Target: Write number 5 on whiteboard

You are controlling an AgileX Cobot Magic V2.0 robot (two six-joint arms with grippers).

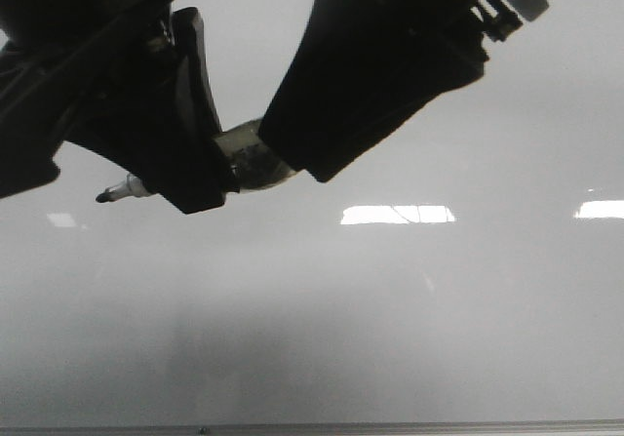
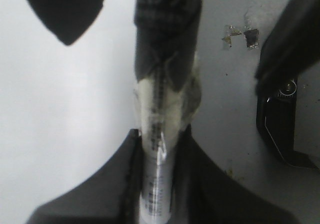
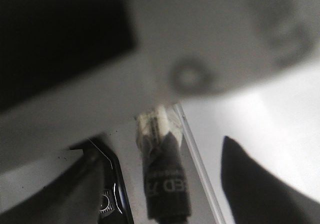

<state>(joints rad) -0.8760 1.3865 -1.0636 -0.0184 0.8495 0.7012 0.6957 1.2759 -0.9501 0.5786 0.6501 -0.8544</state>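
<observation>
Grippers met over the glossy pale whiteboard [image 1: 409,319]: left gripper [image 1: 200,178] clamped a taped black-tipped marker [image 1: 122,191]; right gripper [image 1: 322,158] grip unclear.

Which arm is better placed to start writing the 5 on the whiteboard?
Left. Its pincer is shut on the marker just behind the bare tip, which sticks out past it. The right pincer only straddles the marker's dark rear end, fingers apart.
</observation>
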